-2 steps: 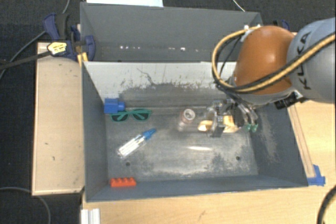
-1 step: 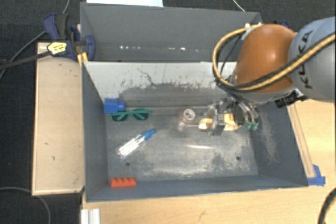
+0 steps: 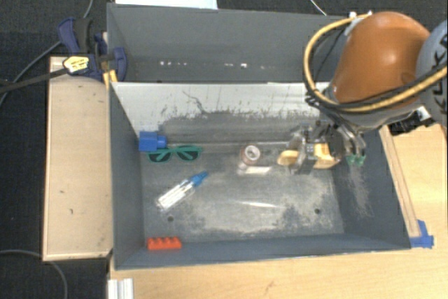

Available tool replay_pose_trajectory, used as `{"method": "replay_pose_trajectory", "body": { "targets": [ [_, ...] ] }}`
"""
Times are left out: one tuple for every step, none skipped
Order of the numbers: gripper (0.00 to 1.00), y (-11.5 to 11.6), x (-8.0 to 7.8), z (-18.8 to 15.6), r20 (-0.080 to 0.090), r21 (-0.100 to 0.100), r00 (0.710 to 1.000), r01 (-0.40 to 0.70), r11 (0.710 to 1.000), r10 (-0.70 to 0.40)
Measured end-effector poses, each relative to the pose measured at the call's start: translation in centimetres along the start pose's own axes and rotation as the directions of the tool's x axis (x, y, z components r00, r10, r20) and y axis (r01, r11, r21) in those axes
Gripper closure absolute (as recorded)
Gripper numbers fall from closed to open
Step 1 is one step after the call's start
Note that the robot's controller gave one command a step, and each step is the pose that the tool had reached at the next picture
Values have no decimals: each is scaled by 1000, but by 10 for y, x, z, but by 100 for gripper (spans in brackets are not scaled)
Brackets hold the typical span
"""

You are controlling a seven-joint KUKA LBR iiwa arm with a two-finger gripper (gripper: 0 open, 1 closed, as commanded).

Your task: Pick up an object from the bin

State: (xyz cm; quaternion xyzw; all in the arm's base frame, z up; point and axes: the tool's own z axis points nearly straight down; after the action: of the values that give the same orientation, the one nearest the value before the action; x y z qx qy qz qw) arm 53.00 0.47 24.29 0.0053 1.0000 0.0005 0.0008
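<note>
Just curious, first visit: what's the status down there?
End effector low in bin, right side. Over yellow thing. Silver piece beside it.

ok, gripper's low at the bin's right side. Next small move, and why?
Probably a slight straight drop onto the yellow piece: the gripper sits right over it, and the silver ring to its left lies apart, so nothing crowds the grab. Whether it already grips can't be seen.
</note>
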Motion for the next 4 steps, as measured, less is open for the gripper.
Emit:
{"method": "replay_pose_trajectory", "body": {
  "targets": [
    [0,20,-20,-63,11,-1,1000,20,1000,-20],
    [0,14,-16,-174,3,-1,998,-70,998,70],
    [0,23,-16,-94,11,-3,991,-135,991,135],
    [0,13,-23,-156,6,-2,978,-209,978,209]
  ]
}}
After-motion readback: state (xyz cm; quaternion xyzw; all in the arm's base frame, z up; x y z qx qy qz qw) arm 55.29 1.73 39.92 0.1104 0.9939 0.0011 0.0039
